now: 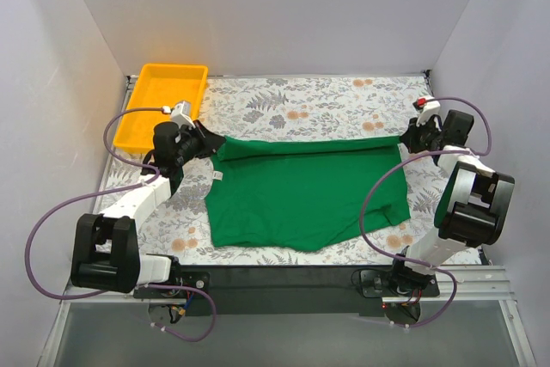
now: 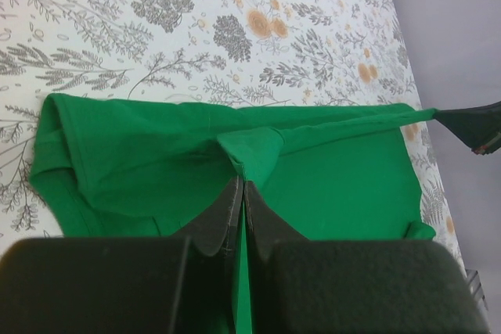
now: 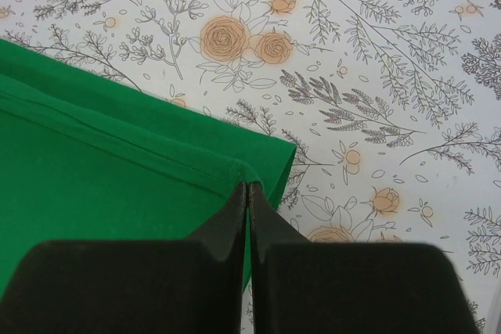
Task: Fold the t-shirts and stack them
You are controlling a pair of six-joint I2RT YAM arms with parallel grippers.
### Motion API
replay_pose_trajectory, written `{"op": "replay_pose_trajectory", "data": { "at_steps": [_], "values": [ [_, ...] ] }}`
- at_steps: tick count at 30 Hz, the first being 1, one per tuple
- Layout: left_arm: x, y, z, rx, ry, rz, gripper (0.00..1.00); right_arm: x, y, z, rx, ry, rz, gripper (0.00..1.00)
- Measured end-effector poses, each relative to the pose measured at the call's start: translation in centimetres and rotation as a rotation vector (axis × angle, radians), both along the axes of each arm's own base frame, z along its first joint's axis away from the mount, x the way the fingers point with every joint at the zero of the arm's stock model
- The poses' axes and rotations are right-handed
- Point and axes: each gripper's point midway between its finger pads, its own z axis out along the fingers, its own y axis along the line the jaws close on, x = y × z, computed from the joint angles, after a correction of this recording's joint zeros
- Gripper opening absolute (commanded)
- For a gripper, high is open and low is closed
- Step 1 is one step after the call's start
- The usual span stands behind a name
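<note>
A bright green t-shirt lies across the middle of the flowered table, its far edge pulled into a straight taut line between both arms. My left gripper is shut on the shirt's far left corner; in the left wrist view the jaws pinch a fold of the green cloth. At the far right corner, my right gripper is shut on the cloth, and the right wrist view shows the hem nipped at the closed tips. A small white label shows near the left edge.
A yellow plastic tray stands at the back left corner, just behind the left arm. White walls enclose the table on three sides. The flowered cloth shows bare behind the shirt. Purple cables loop off both arms.
</note>
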Motion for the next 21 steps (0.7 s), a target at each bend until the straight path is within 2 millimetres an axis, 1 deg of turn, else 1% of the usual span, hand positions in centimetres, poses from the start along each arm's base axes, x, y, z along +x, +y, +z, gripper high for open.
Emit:
{"op": "replay_pose_trajectory", "data": {
  "at_steps": [4, 5, 6, 8, 9, 12, 13, 16, 18, 21],
  "values": [
    [-0.5, 0.0, -0.8, -0.001, 0.029, -0.004, 0.0, -0.4, -0.1, -0.2, 0.004, 0.011, 0.011, 0.03],
    [-0.6, 0.0, -0.9, -0.001, 0.031, -0.005, 0.0, -0.6, -0.1, -0.4, 0.005, 0.016, 0.017, 0.09],
    [-0.7, 0.0, -0.9, -0.001, 0.033, -0.006, 0.0, -0.8, -0.1, -0.5, 0.008, 0.022, 0.02, 0.22],
    [-0.9, -0.1, -0.9, -0.003, 0.039, -0.013, 0.0, -1.4, -0.1, -0.8, 0.007, 0.034, 0.029, 0.35],
    [-1.0, -0.2, -0.9, -0.004, 0.044, -0.018, 0.03, -1.8, -0.2, -0.8, 0.011, 0.043, 0.031, 0.51],
    [-1.8, -0.4, -1.3, -0.004, 0.067, -0.043, 0.3, -3.0, -0.7, -0.4, 0.005, 0.046, 0.029, 0.62],
    [-2.2, -0.5, -1.4, -0.005, 0.076, -0.051, 0.44, -3.3, -0.9, 0.0, -0.001, 0.041, 0.024, 0.67],
    [-3.7, -0.5, -1.4, -0.006, 0.095, -0.063, 0.62, -4.5, -1.4, 1.9, -0.028, 0.002, 0.024, 0.69],
    [-4.6, -0.3, -0.6, -0.002, 0.08, -0.062, 0.65, -5.2, -1.1, 3.4, -0.043, -0.033, 0.045, 0.7],
    [-5.4, 0.0, 1.6, 0.002, 0.019, -0.053, 0.69, -6.4, 0.6, 4.8, -0.017, -0.061, 0.119, 0.7]
  ]
}}
